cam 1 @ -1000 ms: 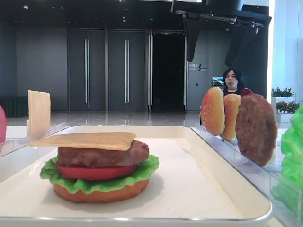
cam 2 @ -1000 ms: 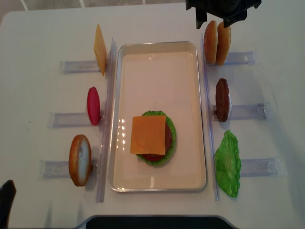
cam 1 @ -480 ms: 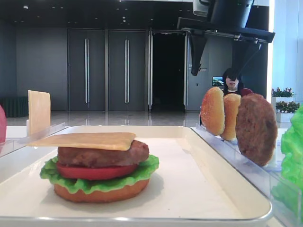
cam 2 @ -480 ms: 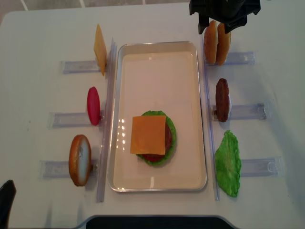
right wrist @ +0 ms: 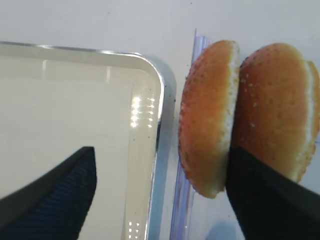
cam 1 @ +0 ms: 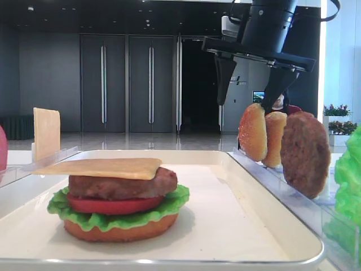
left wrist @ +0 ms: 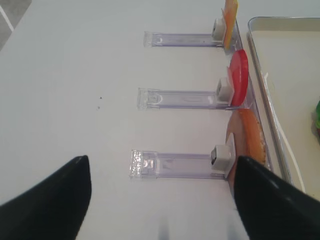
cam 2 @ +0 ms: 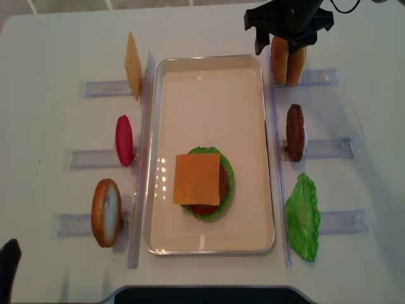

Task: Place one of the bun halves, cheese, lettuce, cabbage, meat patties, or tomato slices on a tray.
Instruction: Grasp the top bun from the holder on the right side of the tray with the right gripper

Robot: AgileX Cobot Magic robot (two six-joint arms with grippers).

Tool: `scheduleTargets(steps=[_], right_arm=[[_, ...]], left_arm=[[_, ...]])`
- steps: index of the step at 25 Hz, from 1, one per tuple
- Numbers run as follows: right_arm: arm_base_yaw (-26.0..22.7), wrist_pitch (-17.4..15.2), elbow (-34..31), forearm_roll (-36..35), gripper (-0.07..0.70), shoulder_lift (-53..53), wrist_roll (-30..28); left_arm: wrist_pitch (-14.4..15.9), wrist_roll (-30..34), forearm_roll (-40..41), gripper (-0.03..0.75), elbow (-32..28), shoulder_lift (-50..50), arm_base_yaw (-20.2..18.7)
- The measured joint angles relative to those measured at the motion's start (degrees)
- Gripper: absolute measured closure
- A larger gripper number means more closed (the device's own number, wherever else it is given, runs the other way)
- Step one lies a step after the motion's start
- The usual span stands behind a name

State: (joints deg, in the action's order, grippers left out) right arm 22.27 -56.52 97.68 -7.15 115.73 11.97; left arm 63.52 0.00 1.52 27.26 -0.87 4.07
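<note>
Low front view: the white tray carries one stack of smooth flat bun bottom, ruffled lettuce, tomato slice, grainy meat patty and thin square cheese, while the right gripper hangs with jaws spread wide over two domed bun halves standing on edge beside a second patty. Right wrist view: the two speckled buns lean together in a clear rack just beside the tray's corner, one finger overlapping the farther bun, nothing grasped. Overhead view: the left gripper shows only as a dark corner, so I cannot tell its jaws.
</note>
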Motion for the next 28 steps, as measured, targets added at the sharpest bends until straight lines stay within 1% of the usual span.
scheduleTargets(steps=[7,11,15,17,20,28], right_arm=[[0.00,0.80,0.00,0.46,0.094,0.98,-0.07],[0.00,0.86,0.00,1.25,0.122,2.20,-0.32],[-0.07,0.97,0.00,2.42,0.197,2.58,-0.46],[-0.22,1.02,0.00,3.23,0.272,2.81,-0.46],[-0.39,1.07,0.05,4.19,0.405,2.80,-0.46],[-0.34,1.19,0.05,4.19,0.412,2.80,-0.46]], left_arm=[[0.00,0.00,0.00,0.024,0.00,0.00,0.00],[0.00,0.00,0.00,0.024,0.00,0.00,0.00],[0.00,0.00,0.00,0.024,0.00,0.00,0.00],[0.00,0.00,0.00,0.024,0.00,0.00,0.00],[0.00,0.00,0.00,0.024,0.00,0.00,0.00],[0.00,0.00,0.00,0.024,0.00,0.00,0.00]])
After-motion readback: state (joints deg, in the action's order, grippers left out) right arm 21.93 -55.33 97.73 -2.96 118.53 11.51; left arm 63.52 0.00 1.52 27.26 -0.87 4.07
